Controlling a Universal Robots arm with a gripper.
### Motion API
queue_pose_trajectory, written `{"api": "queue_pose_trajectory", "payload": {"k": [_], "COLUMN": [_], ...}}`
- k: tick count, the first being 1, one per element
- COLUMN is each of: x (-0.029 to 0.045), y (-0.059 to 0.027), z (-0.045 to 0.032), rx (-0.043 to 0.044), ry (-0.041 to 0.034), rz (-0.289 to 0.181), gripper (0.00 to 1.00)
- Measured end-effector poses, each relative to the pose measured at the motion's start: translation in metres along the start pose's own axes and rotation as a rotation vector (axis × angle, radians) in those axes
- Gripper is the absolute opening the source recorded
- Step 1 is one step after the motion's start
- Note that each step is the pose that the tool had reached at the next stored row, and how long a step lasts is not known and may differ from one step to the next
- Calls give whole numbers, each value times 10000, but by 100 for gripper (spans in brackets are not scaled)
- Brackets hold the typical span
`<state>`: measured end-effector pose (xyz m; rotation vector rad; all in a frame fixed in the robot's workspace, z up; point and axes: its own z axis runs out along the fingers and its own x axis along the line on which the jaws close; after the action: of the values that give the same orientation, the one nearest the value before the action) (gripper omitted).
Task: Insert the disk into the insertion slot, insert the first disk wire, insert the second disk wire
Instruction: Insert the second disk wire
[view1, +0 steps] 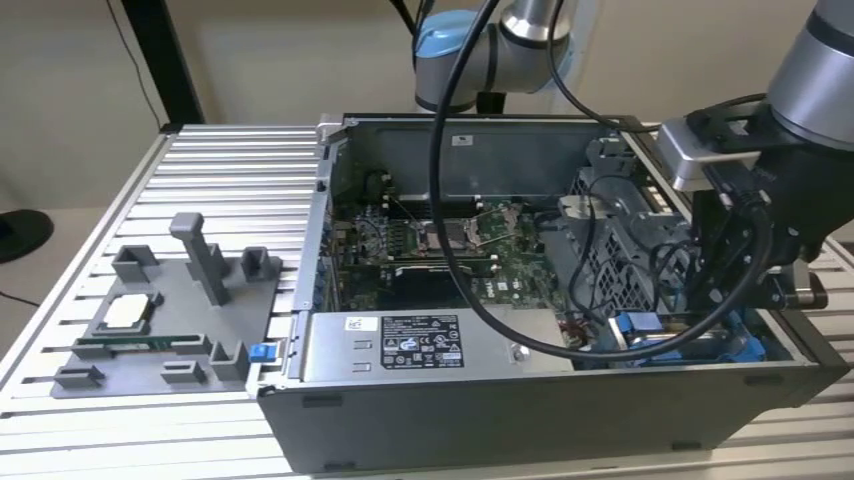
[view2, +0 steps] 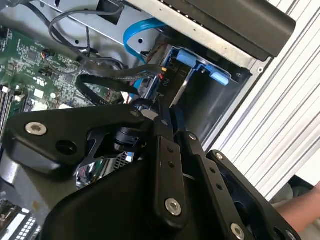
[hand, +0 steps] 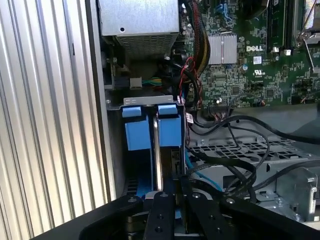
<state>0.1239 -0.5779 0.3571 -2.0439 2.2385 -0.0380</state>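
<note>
The disk's bright blue frame (hand: 136, 132) stands edge-up in the insertion slot (hand: 225, 147), a grey bay with perforated walls at the case corner toward the exterior view's right (view1: 627, 250). In the exterior view the blue frame (view1: 638, 323) shows low in that corner. My gripper (hand: 175, 192) hangs right over the bay with its black fingers drawn together. In the second wrist view its tips (view2: 150, 102) sit beside the blue frame (view2: 200, 62) and a black flat wire (view2: 100, 80). Whether anything is pinched is hidden. A blue wire (view2: 137, 27) loops close by.
The open computer case (view1: 534, 410) lies on a ribbed metal table (view1: 200, 160). Inside are a green motherboard (view1: 427, 240) and a grey box with a sticker (view1: 414, 345). A grey fixture tray (view1: 160, 320) stands at the exterior view's left. A person's arm shows beyond the table's edge.
</note>
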Motion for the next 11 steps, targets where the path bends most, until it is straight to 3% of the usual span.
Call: {"api": "queue_pose_trajectory", "payload": {"k": [8,11], "x": [-31,-31], "y": [25,26], "z": [46,58], "rx": [66,139], "ry": [-6,-13], "rz": [-26,-64], "gripper": [0,0]}}
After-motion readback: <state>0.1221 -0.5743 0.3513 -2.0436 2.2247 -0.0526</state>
